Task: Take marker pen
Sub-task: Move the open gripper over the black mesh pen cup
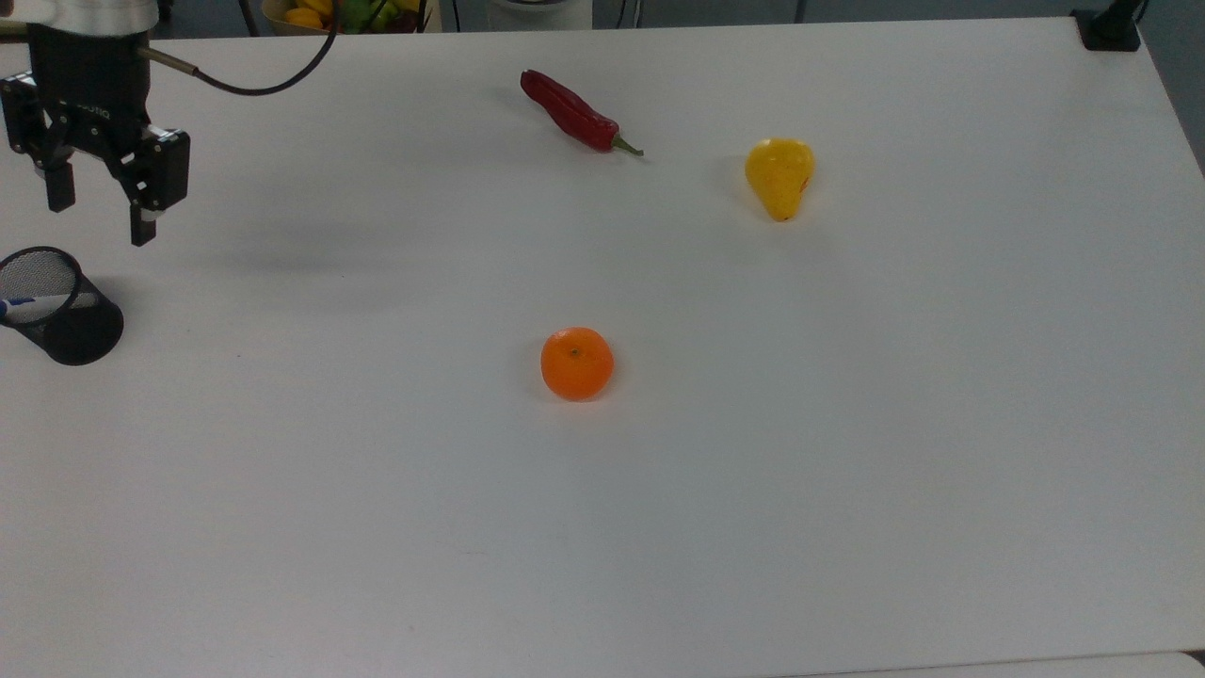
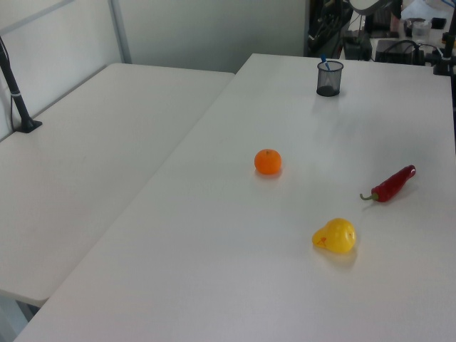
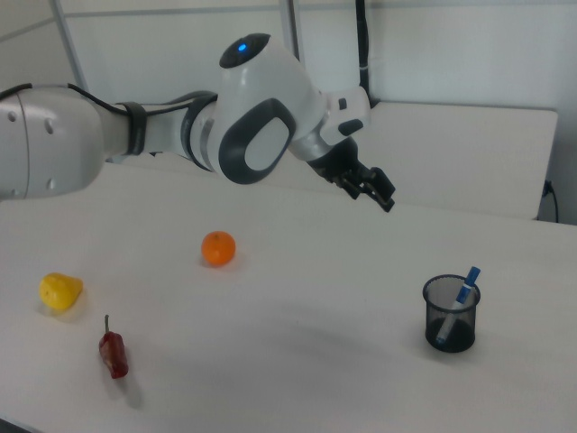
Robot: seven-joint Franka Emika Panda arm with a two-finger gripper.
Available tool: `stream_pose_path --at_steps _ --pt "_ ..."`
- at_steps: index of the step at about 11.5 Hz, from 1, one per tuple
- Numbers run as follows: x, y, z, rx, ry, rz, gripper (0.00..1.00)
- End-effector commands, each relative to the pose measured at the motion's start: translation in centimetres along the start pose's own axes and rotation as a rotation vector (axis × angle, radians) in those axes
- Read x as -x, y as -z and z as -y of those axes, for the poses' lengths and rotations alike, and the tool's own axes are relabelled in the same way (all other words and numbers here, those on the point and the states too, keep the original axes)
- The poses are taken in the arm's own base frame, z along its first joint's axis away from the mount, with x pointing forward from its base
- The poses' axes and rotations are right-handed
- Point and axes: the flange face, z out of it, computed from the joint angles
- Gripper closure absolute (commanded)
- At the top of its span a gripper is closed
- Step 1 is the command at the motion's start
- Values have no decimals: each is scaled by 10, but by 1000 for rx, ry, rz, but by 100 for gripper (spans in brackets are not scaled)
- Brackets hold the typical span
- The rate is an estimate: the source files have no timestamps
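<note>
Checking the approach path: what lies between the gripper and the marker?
Nothing: in the top view, bare table separates the open gripper from the marker in its cup.

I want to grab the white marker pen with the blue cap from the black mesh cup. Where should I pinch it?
Pinch the blue-capped top of the white marker pen, coming from above. It leans inside the black mesh cup, so probably just that end pokes over the rim.
</note>
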Motion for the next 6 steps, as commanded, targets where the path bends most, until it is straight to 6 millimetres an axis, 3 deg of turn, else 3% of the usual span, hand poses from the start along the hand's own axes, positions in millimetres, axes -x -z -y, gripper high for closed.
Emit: stream_pose_path --at_steps 1,4,6 --pt "3 -31 -16 35 -70 -65 21" --pt "10 -66 -38 64 -126 -124 21" --pt "14 -78 -58 84 -156 -146 22"
